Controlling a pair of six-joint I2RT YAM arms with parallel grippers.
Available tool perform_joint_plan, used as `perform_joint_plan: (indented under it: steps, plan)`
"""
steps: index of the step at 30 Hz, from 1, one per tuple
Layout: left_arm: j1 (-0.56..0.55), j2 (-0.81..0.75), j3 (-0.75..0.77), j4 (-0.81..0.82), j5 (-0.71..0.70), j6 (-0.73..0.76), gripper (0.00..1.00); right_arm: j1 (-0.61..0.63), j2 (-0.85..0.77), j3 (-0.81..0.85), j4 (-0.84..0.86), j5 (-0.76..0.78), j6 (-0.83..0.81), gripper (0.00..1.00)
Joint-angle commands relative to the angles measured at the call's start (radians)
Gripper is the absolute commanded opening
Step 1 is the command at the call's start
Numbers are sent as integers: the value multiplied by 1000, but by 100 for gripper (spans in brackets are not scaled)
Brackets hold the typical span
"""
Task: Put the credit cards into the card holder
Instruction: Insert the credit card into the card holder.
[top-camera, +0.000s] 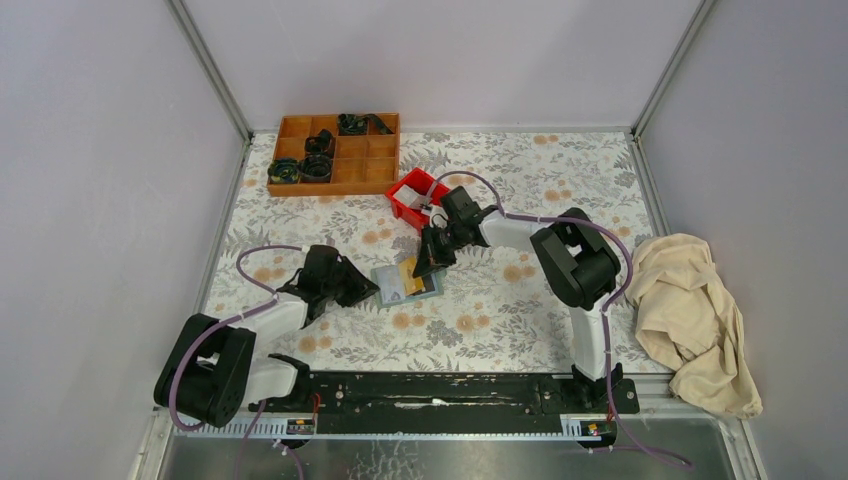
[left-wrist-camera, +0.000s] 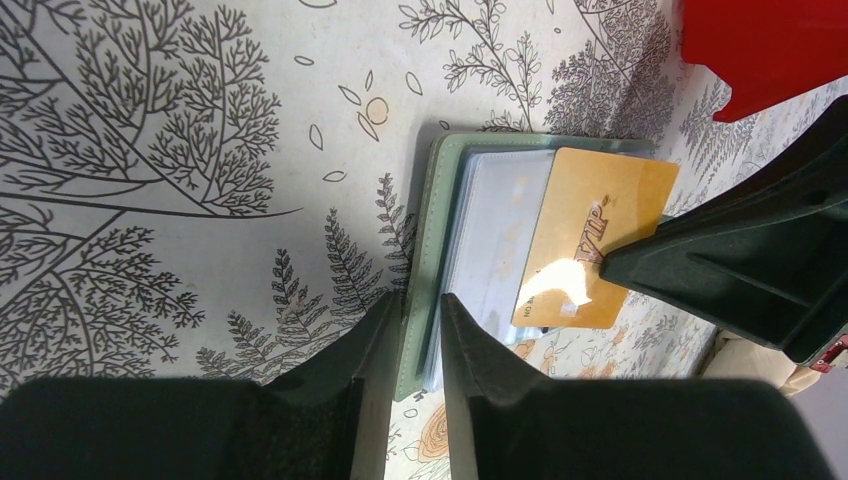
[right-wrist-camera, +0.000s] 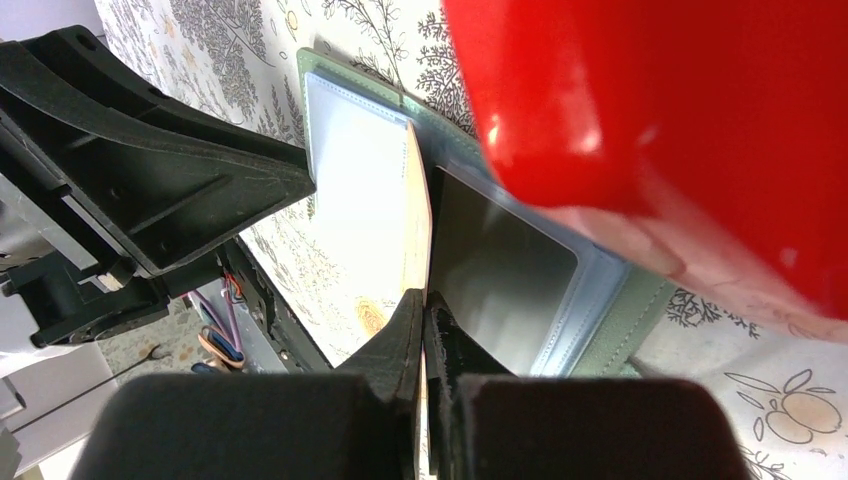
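**Yellow card poised over open holder at mid-bench**

From my remote station, the holder (top-camera: 390, 285) lies open and flat at the centre of the flowered bench (top-camera: 500, 320). My left jaws reach in from 8 o'clock and are part open astride the holder's 9 o'clock edge, with the sage-green cover between them.

My right jaws come down from 1 o'clock. They are clenched tight on one edge of the yellow card (left-wrist-camera: 598, 232), whose gold face reads "VIP". In the right wrist view the card stands on edge over the holder's middle, along the fold. I cannot tell whether its lower edge touches the pockets.

A dark grey card (right-wrist-camera: 500, 270) sits in the clear pocket on the holder's 3 o'clock half. The pocket on the 9 o'clock half (right-wrist-camera: 350, 190) shows pale, and I cannot tell whether a card sits in it.

A red bin (top-camera: 398, 203) stands near the holder at its 12 o'clock, not touching it. A wooden tray (top-camera: 380, 170) rests at the bench's 11 o'clock, by the back wall, with black parts in several compartments. A crumpled cream cloth (top-camera: 690, 320) is heaped at the bench's 3 o'clock edge, well apart from the holder.
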Motion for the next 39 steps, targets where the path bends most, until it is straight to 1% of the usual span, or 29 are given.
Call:
perform_joint_plan:
  steps: [1, 17, 39]
  plan:
    - [4, 0, -21, -42, -1, 27, 29, 9, -47, -28, 4, 44, 5, 0]
    - [4, 26, -21, -28, 7, 30, 27, 8, -59, -93, 42, 68, 44, 0]
    - [5, 68, 0, -26, 24, 55, 25, 16, 6, -92, 86, 31, 94, 0]
